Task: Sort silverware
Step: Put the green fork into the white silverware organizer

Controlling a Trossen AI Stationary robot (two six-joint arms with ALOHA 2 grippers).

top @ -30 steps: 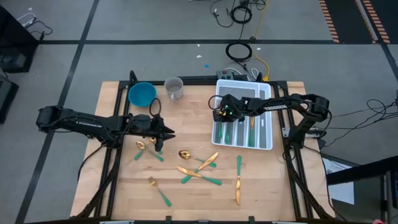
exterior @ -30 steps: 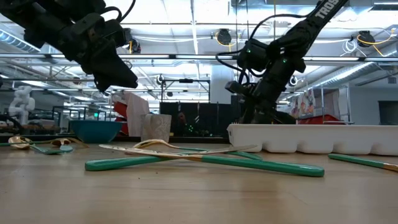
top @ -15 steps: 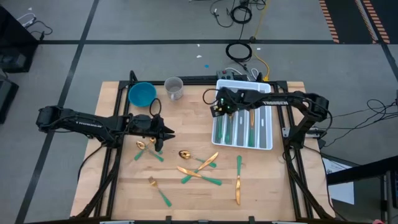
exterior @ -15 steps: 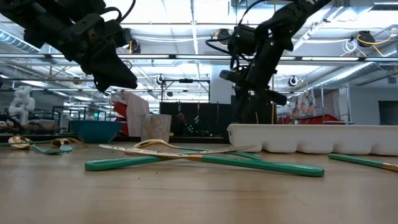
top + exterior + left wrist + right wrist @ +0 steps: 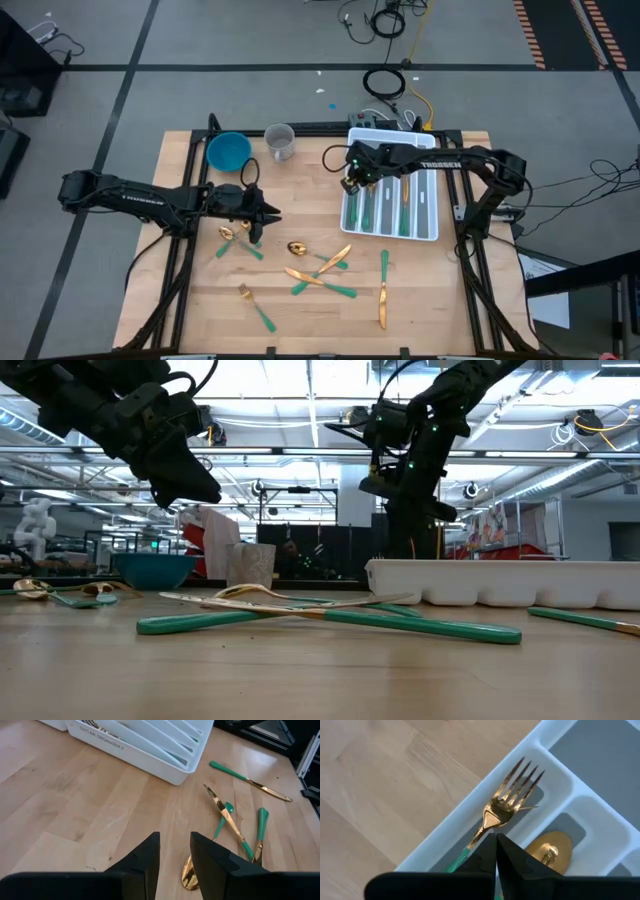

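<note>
Grey floor (image 5: 200, 40) crossed by dark tape lines, cables (image 5: 385, 82) coiled at twelve o'clock of the wooden table (image 5: 300, 320); beyond, ceiling lights (image 5: 300, 400) glow over a dim workshop

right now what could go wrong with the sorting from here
The loose cutlery is heaped: near the table's middle a gold knife lies across a green-handled piece, so picking one may drag the other. The left gripper hovers by a gold spoon whose bowl overlaps a neighbour, so it might lift both. The right gripper, shut above the fork in the white organizer, could catch the tines or a divider if it dips.
</note>
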